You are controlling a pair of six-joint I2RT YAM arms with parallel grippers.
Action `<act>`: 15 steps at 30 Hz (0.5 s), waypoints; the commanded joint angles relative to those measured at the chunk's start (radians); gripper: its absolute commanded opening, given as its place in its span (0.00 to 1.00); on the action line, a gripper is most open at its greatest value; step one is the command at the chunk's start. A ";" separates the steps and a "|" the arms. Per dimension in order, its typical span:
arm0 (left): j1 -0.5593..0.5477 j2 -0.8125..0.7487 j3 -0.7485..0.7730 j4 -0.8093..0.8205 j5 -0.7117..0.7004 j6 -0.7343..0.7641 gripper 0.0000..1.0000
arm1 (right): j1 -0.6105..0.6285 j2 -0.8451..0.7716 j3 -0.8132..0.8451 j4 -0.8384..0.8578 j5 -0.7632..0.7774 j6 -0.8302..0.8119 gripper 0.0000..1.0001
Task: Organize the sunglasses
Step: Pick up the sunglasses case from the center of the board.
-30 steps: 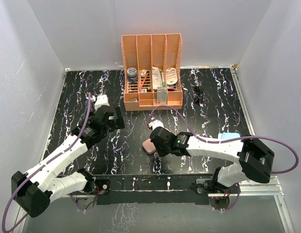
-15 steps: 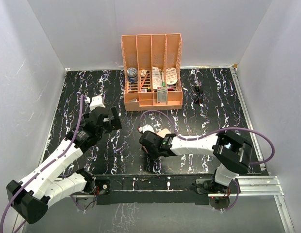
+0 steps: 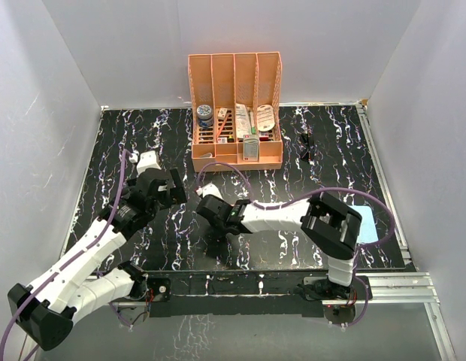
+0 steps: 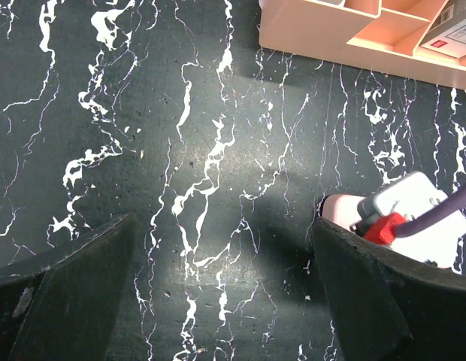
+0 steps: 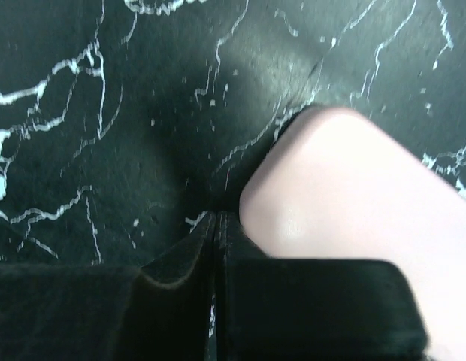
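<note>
We see the sunglasses point(image 3: 307, 145) lying on the table point(image 3: 120, 150) toward its far right corner, in the gap between the orange organizer point(image 3: 235, 90) and the right edge. They are small, dark and well apart from both grippers, and nothing touches them.

The right gripper point(image 5: 216, 226) is clenched, its two fingers pressed flat together with only a thin seam between them, and it grips nothing. It points down at the table, a little left of the middle and closer to the near edge than the far one. The pink case point(image 5: 346, 195) lies just beside it. In the right wrist view the case's rounded end sits hard up against the outer side of one finger, though we cannot tell whether they truly touch. From above, the case is almost wholly hidden under this wrist. The left wrist view shows only a rounded pink end under the white camera housing point(image 4: 413, 210).

The left gripper point(image 4: 218, 301) is released — its jaws stand wide apart over bare table, holding nothing. It hovers just left of the right gripper, in front of the organizer's left end.

The light blue cloth point(image 3: 370, 223) lies by the table's right edge, toward the near right corner, partly hidden in the top view. The organizer stands at the middle of the far edge — we cannot make out the small items in its compartments
</note>
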State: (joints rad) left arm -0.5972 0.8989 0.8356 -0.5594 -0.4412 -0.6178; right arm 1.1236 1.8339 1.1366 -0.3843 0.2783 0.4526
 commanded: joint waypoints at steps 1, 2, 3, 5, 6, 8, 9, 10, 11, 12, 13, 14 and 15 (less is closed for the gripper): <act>0.006 -0.033 -0.008 -0.034 0.004 -0.001 0.99 | -0.036 0.039 0.085 0.039 0.062 -0.023 0.00; 0.006 -0.037 -0.008 -0.038 0.002 -0.001 0.99 | -0.051 0.046 0.092 0.041 0.061 -0.024 0.00; 0.006 -0.039 -0.008 -0.041 0.001 -0.002 0.99 | -0.071 0.054 0.098 0.045 0.054 -0.026 0.00; 0.006 -0.046 -0.010 -0.045 0.000 0.000 0.99 | -0.111 0.060 0.101 0.057 0.030 -0.030 0.00; 0.006 -0.048 -0.009 -0.046 0.002 0.001 0.99 | -0.130 0.062 0.101 0.062 0.025 -0.033 0.00; 0.007 -0.051 -0.011 -0.048 0.004 0.000 0.99 | -0.160 0.060 0.100 0.071 0.015 -0.046 0.00; 0.006 -0.051 -0.011 -0.048 0.004 0.001 0.99 | -0.171 0.059 0.101 0.072 0.016 -0.051 0.00; 0.006 -0.052 -0.012 -0.047 0.005 0.000 0.99 | -0.180 0.058 0.103 0.071 0.021 -0.057 0.00; 0.006 -0.051 -0.014 -0.045 0.006 0.001 0.99 | -0.189 0.057 0.104 0.070 0.022 -0.066 0.00; 0.006 -0.051 -0.014 -0.043 0.008 0.001 0.99 | -0.202 0.059 0.106 0.067 0.026 -0.072 0.00; 0.006 -0.050 -0.014 -0.042 0.010 0.001 0.99 | -0.213 0.060 0.109 0.063 0.030 -0.076 0.00; 0.007 -0.049 -0.014 -0.040 0.011 0.001 0.99 | -0.224 0.060 0.112 0.062 0.024 -0.083 0.00; 0.006 -0.047 -0.015 -0.039 0.013 0.001 0.99 | -0.237 0.059 0.113 0.064 0.013 -0.087 0.00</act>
State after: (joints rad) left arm -0.5972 0.8661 0.8345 -0.5846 -0.4370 -0.6209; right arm 0.9131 1.8938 1.2022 -0.3546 0.2893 0.4023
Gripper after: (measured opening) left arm 0.985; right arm 0.006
